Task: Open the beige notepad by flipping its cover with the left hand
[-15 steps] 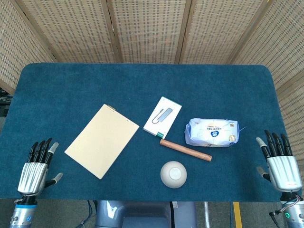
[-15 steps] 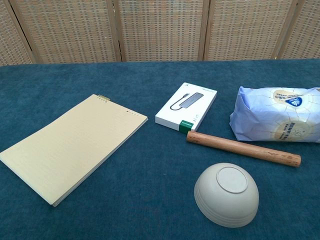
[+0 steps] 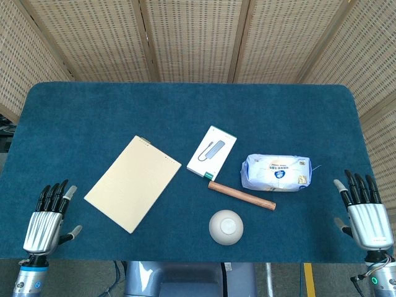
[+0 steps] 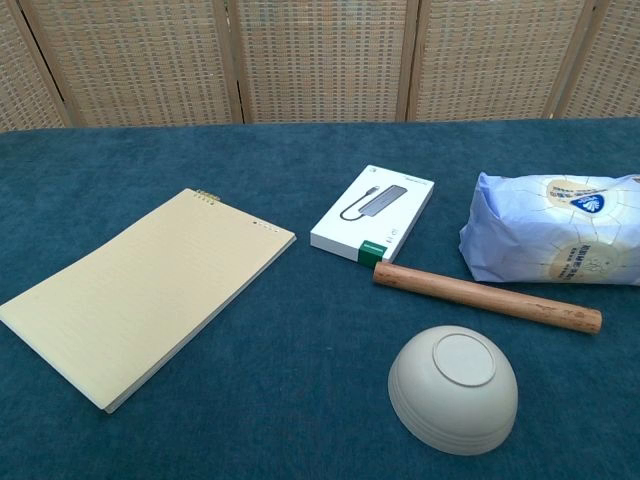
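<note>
Hands are idling at the table's near edge: your left hand (image 3: 46,219) and right hand (image 3: 365,210) are both empty, fingers spread. Beyond the left hand, left of the upturned bowl (image 3: 226,226), the beige notepad (image 3: 132,182) is lying closed; its thin cover is probably light and floppy, so try lifting a free corner opposite the far binding.

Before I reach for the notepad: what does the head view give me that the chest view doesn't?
Only the head view shows the left hand and right hand, both open at the table's near corners. Only the chest view shows the faint ruled lines on the notepad and the bowl's upturned base up close. Both show the white box, wooden stick and blue packet.
</note>
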### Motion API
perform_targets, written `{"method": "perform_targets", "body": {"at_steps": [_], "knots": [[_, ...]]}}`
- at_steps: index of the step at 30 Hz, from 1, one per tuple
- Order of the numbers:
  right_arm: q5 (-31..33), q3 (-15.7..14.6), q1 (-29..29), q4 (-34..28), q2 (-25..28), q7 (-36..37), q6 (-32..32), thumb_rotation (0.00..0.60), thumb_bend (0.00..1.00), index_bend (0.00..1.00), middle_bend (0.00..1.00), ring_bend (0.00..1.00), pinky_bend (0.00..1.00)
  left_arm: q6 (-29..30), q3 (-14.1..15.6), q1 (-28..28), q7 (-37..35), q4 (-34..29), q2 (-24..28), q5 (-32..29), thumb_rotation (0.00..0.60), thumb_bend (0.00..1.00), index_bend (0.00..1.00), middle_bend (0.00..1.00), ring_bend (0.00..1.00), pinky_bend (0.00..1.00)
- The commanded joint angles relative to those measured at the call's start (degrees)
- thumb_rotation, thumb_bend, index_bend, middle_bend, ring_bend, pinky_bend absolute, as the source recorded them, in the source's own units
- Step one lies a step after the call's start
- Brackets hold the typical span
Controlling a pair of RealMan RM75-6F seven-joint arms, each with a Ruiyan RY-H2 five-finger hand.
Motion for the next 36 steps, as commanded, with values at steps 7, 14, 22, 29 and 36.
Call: {"method": "perform_targets", "body": {"at_steps": [7,14,22,29,36], "knots": [[0.1,0.0,0.1,-0.1,0.0,-0.2,-0.2,0.6,0.1,0.14,0.0,0.0,0.0,0.0,-0.1,-0.1,-0.3,0.0,0.1,-0.1,0.6,0.12,0.0,0.0,0.0,0.0],[0.1,0.0,0.0,-0.2,0.0,-0.2,-0.1,0.6,0.1,0.14,0.0,0.0,0.0,-0.1,0.2,-0.1,-0.4,-0.3,0.4,0.2,0.6,0.12,0.0,0.0,0.0,0.0],[0.2,0.0,0.0,-0.3,0.2,0.3,-0.2,0.6,0.1,0.14,0.0,0.0,0.0,-1.2,1.2,-0.4,0.9,0.1,-0.2,1.2,0.6,0.13,0.0,0.0,0.0,0.0],[0.4,0.0,-0.1,-0.4,0.3,0.8,-0.3,0.6,0.1,0.14,0.0,0.0,0.0,-3.9,2.1,-1.1,2.5,1.6,-1.3,0.8,0.6,0.17,0.0,0.0,0.0,0.0],[0.5,0.0,-0.1,-0.7,0.3,1.0,-0.4,0.6,0.1,0.14,0.0,0.0,0.0,-6.7,2.4,-2.2,4.2,2.7,-2.3,0.4,0.6,0.22,0.0,0.0,0.0,0.0]]}}
